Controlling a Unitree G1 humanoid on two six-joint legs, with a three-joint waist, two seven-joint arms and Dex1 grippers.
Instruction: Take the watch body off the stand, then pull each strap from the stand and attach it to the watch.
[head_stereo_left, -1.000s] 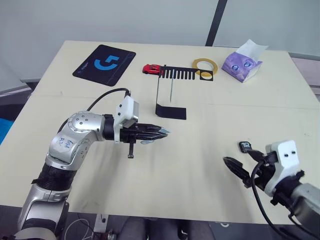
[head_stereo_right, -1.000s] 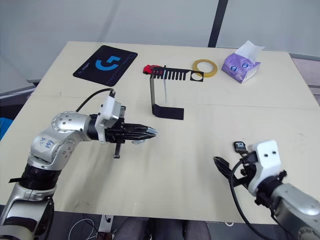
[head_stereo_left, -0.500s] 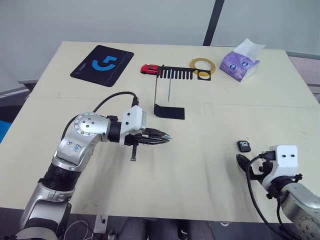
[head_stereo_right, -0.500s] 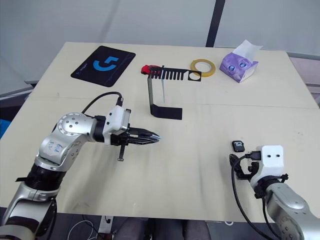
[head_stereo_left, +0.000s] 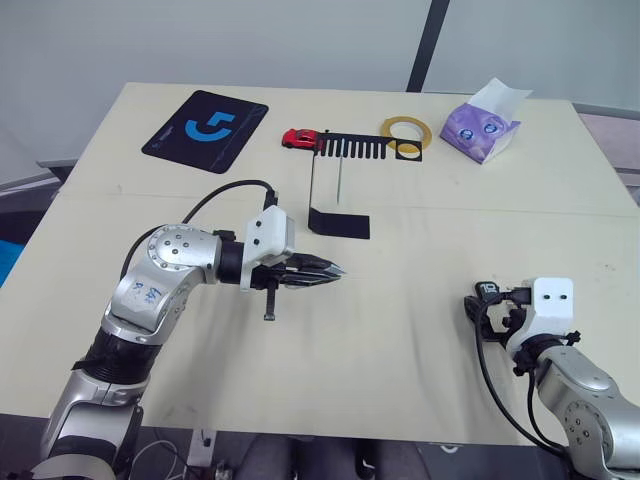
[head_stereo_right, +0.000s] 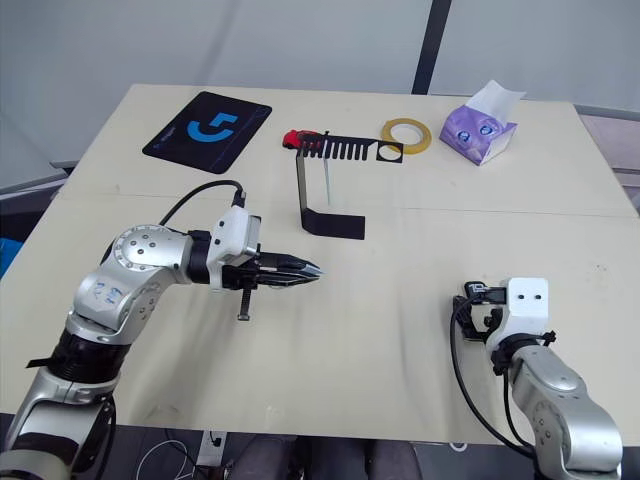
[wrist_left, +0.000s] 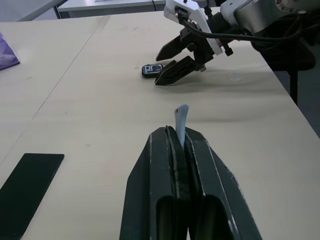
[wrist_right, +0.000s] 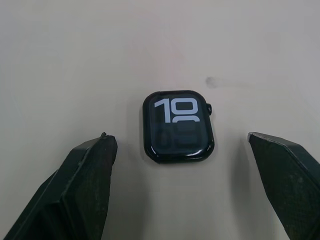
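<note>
Black watch body (wrist_right: 178, 126) lies flat on the table (head_stereo_left: 400, 330) between the wide-spread right hand (wrist_right: 180, 187), which should close squarely on its sides while the left hand (wrist_left: 176, 145) pinches a strap (wrist_left: 181, 119).

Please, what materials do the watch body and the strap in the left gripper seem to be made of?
Watch body: probably glossy glass over a dark, smooth case; its face reflects light around the white digits. Strap: likely soft rubber or silicone, matte pale blue, its thin tip curving beyond the left gripper.
</note>
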